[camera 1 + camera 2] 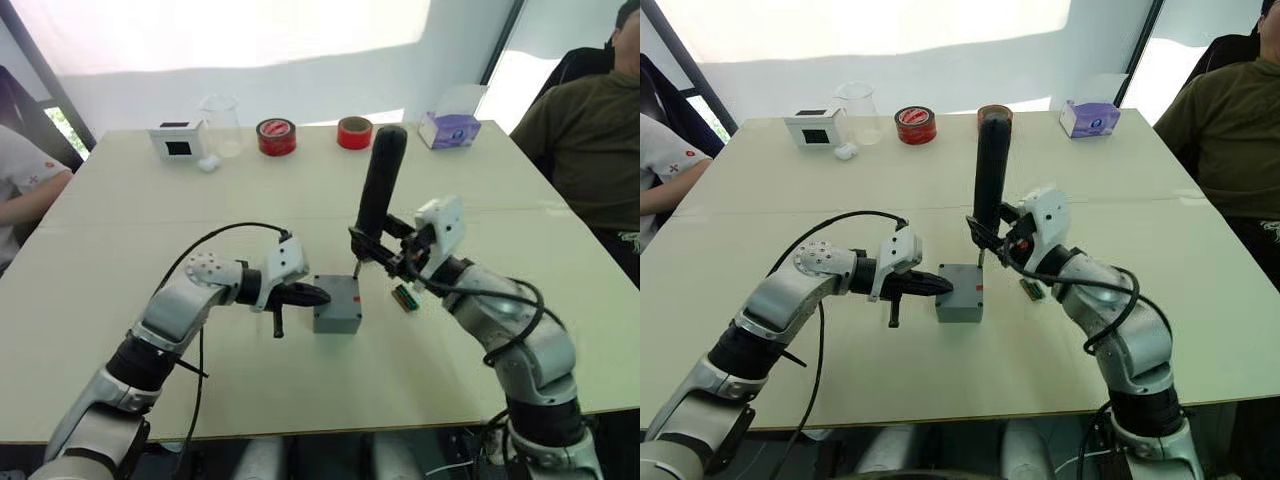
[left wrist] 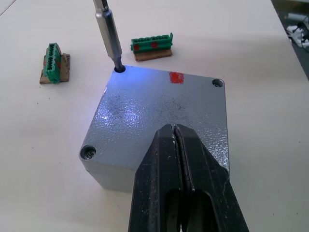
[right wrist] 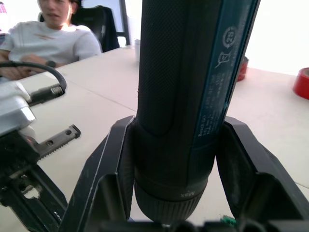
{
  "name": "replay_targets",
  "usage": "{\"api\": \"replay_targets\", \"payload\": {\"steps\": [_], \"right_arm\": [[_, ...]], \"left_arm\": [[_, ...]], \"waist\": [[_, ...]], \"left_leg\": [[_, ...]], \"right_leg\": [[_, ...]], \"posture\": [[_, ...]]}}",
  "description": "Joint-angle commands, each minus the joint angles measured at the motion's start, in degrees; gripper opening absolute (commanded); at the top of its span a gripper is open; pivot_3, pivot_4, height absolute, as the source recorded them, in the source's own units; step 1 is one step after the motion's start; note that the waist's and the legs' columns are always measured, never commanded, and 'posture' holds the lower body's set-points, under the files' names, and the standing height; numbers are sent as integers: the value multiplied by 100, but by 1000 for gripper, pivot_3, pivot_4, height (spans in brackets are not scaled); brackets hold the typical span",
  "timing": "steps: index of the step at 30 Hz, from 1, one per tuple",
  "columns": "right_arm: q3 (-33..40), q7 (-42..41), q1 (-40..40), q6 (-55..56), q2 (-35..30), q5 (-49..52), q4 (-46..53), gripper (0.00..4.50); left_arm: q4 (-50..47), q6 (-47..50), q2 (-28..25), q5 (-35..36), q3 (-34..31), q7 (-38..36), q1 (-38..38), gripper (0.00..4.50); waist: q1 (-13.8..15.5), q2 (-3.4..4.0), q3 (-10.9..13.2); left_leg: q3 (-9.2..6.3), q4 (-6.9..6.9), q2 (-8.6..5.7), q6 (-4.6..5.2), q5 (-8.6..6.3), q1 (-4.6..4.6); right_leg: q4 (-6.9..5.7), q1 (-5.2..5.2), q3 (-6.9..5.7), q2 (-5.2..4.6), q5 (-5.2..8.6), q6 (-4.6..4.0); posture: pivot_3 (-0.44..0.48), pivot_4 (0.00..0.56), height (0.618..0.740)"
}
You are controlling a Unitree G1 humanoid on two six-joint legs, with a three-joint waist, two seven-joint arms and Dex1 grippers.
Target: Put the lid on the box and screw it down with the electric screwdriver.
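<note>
Lid [image 2: 159,108]: sitting flush on the box [image 1: 336,318], mid-desk [image 1: 130,300]; rigid plastic, speckled and probably a bit slick.
Left tool [image 2: 176,140]: fingers pressed together, tips bearing down on the lid, bracing it near one edge.
Right tool [image 3: 169,159]: clamping the electric screwdriver [image 1: 380,180] low on its barrel, upright; this is the sensible hold on a top-heavy stick.
Bit [image 2: 108,34]: sitting in a corner screw hole [image 2: 119,69], light glowing on the lid.
Box weight: looking light, likely to twist unless pinned.
</note>
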State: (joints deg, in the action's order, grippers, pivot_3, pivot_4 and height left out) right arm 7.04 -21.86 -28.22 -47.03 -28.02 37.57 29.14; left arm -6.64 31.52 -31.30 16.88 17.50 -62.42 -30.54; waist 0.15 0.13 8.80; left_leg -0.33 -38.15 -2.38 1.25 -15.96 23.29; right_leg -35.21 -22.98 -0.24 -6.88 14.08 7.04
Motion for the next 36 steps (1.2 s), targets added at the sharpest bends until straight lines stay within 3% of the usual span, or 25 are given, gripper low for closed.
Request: {"api": "replay_targets", "payload": {"steps": [1, 7, 13, 15, 19, 24, 34, 35, 36], "right_arm": [[1269, 162, -1271, -588, -506, 1225, -91, 1829], [2180, 1133, -2232, -2769, -1292, 2363, -1574, 1829], [1691, 1123, -1939, -4449, -2605, 2142, -2735, 1829], [1283, 970, -1481, -4547, -3145, 2280, -3197, 1829], [747, 523, -924, -4515, -3446, 1740, -3803, 1829], [56, -29, -1228, -4298, -3348, 1167, -4535, 1829], [-1291, -1322, -1727, -3488, -3296, -84, -5397, 1829], [-1362, -1429, -1753, -3439, -3292, -173, -5432, 2830], [-1415, -1524, -1775, -3402, -3288, -250, -5461, 3114]], "left_arm": [[344, -23, 74, 22, -115, 44, -5, 0], [-66, 563, 277, 1070, -1148, 216, -64, 0], [-896, 1355, -236, 1883, -1518, -12, -43, 0], [-1251, 1566, -521, 2125, -1570, -176, 65, 0], [-1711, 1433, -935, 2035, -1326, -298, 444, 0], [-1879, 1381, -965, 2024, -1187, -208, 649, 0], [-2039, 1463, -1089, 2104, -1245, -9, 861, 0], [-2075, 1493, -1116, 2143, -1280, 13, 897, 0], [-2099, 1512, -1137, 2172, -1302, 30, 920, 0]], "waist": [[51, -2, 5], [39, -14, 19], [45, 4, 75], [60, 1, 77], [17, 5, 80], [-110, 22, 105], [-78, 17, 107], [-80, 16, 108], [-83, 16, 108]], "left_leg": [[-1, -2, 0, -5, 4, 24], [-5, 24, 13, -6, 5, 31], [3, 12, 6, -5, 5, 95], [3, 8, 4, -7, 7, 128], [25, 10, -1, -4, 5, 132], [43, -3, 2, 5, 3, 125], [40, -7, 10, 1, 5, 118], [40, -9, 10, 1, 5, 117], [40, -10, 10, 1, 5, 117]], "right_leg": [[-5, -29, -1, 2, -4, -1], [7, -35, -11, 6, -12, 11], [6, -88, -4, -10, -4, -6], [-3, -123, -6, 4, -14, 13], [8, -123, -6, 5, -13, 13], [0, -123, 2, 8, -23, 32], [-8, -121, 3, 22, -23, 34], [-8, -118, 3, 22, -24, 35], [-8, -117, 3, 22, -24, 35]], "posture": [[0, 150, 740], [0, 150, 740], [0, 150, 740], [0, 150, 740], [0, 150, 740], [0, 150, 740], [0, 150, 740], [0, 150, 740], [0, 150, 740]]}}
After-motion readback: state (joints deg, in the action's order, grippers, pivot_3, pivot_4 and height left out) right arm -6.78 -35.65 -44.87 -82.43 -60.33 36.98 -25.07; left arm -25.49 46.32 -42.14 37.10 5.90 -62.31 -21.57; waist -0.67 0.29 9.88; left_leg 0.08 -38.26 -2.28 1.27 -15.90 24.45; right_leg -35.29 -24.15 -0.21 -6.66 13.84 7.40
